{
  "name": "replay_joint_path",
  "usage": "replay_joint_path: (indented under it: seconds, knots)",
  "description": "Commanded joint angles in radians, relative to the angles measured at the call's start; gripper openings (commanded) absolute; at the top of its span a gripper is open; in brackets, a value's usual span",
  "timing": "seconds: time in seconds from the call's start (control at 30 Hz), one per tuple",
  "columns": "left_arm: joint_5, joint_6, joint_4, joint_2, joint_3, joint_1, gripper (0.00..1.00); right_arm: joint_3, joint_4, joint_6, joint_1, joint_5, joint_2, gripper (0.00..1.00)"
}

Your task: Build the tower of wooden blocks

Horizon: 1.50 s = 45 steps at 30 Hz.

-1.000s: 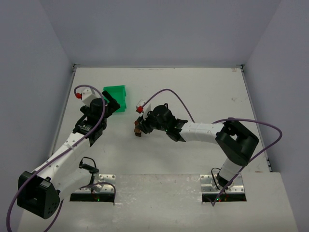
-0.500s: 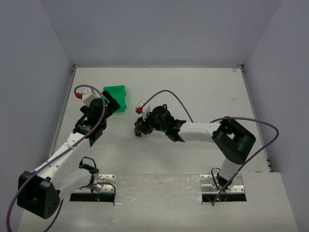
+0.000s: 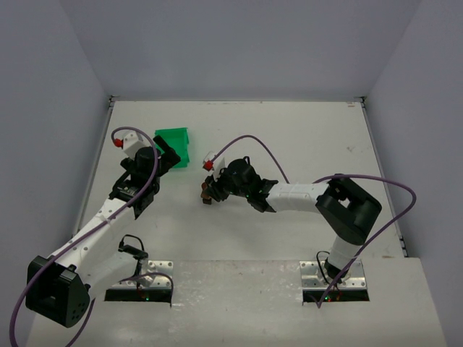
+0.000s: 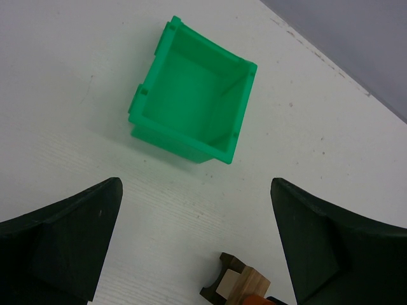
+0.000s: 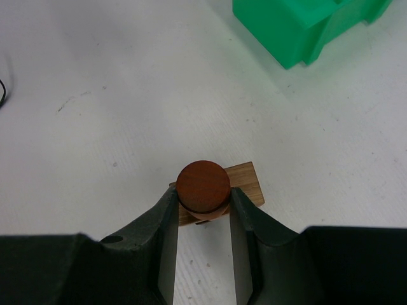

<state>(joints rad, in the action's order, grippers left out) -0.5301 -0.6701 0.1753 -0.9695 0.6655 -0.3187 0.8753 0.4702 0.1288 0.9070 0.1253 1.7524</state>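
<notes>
With the left claw [image 4: 196, 190] hovering spread, the right claw [image 5: 203, 202] is pinching a reddish-brown round piece [image 5: 203, 185] over the tan block [image 5: 247, 182], probably needing centred release next.

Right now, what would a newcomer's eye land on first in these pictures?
Probably the bright green bin, empty, at the far left of the white table, with the left pincer open just short of it. Next, mid-table, the right pincer clamps a reddish-brown round piece directly above a tan wooden block.
</notes>
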Motion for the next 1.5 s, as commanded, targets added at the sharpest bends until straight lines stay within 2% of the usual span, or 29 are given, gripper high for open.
replay_joint_path:
  seconds: [0.0,1.17,1.47]
  knots:
    - [0.011,0.008,-0.05,0.006,-0.005,0.01,1.0,0.033,0.053,-0.004,0.006,-0.015,0.005,0.18]
    - [0.047,0.032,-0.069,-0.001,-0.009,0.01,1.0,0.034,0.064,-0.028,0.006,-0.021,0.013,0.22]
    - [0.054,0.035,-0.072,-0.003,-0.007,0.01,1.0,0.037,0.067,-0.027,0.006,-0.019,0.02,0.26]
